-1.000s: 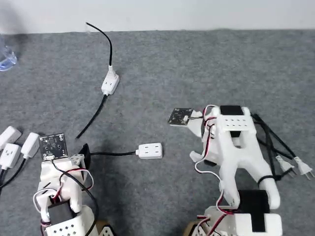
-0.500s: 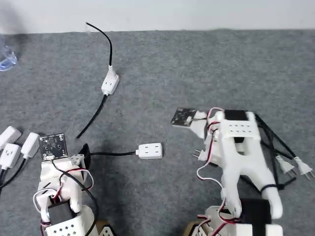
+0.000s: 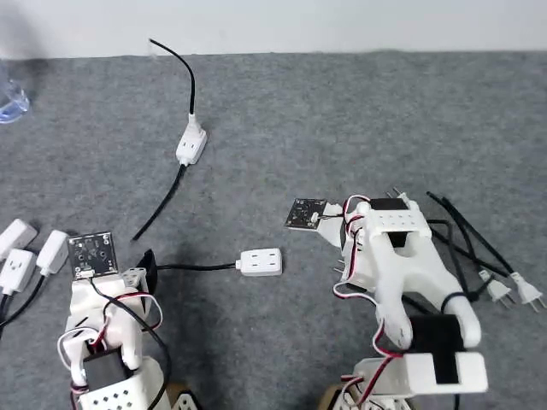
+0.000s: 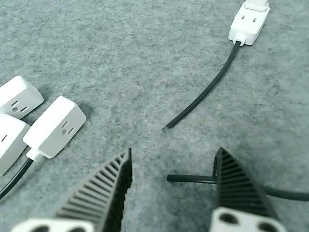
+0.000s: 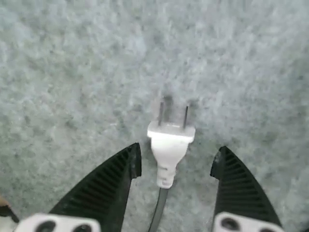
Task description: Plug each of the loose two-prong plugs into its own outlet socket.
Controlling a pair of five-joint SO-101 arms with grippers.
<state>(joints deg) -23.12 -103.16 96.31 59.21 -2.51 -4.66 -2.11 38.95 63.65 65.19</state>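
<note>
A white two-prong plug (image 5: 171,137) lies on the grey carpet, prongs pointing away from the wrist, between the spread fingers of my right gripper (image 5: 177,152). The gripper is open and neither finger touches the plug. From above, the plug's prongs (image 3: 339,269) stick out beside the right arm (image 3: 395,248). A white outlet socket (image 3: 260,261) on a black cord lies to their left. Two more loose plugs (image 3: 511,292) lie at the far right. My left gripper (image 4: 175,153) is open above bare carpet and a black cord (image 4: 193,179).
Three white outlet blocks (image 4: 54,126) lie together at the table's left edge (image 3: 19,253). Another white outlet (image 3: 191,146) with a black cord sits farther back. Several black cables (image 3: 461,239) run beside the right arm. A clear object (image 3: 10,96) stands at the far left.
The right arm swung first right, then back left and nearer, and now has its fingers on either side of the plug. The cables beside it shifted. The left arm has not moved.
</note>
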